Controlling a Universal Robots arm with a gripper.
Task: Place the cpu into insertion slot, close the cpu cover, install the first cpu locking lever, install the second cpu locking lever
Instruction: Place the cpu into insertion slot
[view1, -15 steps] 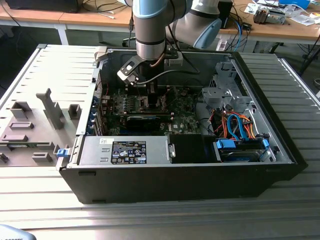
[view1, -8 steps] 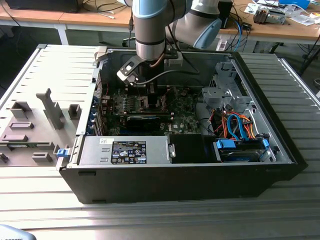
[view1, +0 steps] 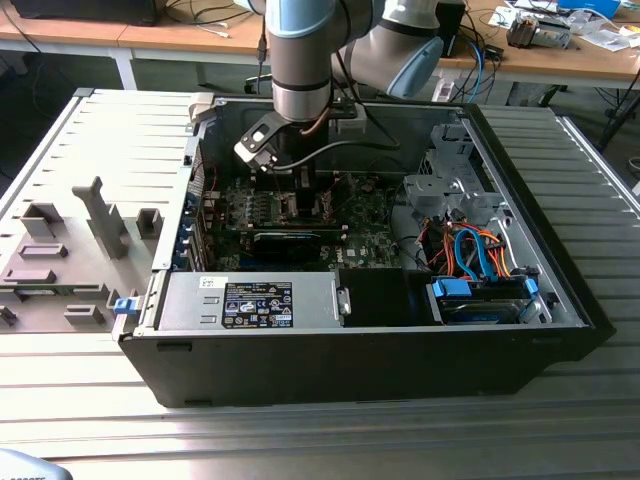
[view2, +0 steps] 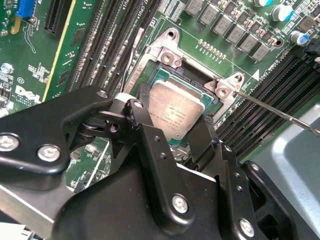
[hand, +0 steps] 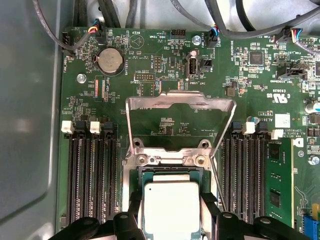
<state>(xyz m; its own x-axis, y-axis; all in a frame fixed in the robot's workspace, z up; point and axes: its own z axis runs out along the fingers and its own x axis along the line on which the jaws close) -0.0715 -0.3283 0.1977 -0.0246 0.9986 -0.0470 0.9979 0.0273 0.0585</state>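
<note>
Fingers (view2: 137, 117) of my hand (view2: 171, 116) are closed partway onto the cpu (view2: 175, 107), one on each of two opposite edges, its dull silver top facing up between them. In both wrist views the chip is held just above the insertion slot (hand: 167, 159), with its green border not yet down inside the silvery rim. A thin locking lever (view2: 270, 107) runs out from one corner of the slot, raised off the board. Just past the slot, the cpu cover (hand: 180, 99) stands tilted up from its hinge, not down on the chip, and I see the motherboard (hand: 240, 70) through its window. Black memory slots (hand: 95, 175) flank the socket on both sides, and a coin battery (hand: 110, 61) lies farther off. In the exterior view my arm reaches down into the open computer case (view1: 350, 370), which lies on a ribbed metal surface (view1: 300, 440).
</note>
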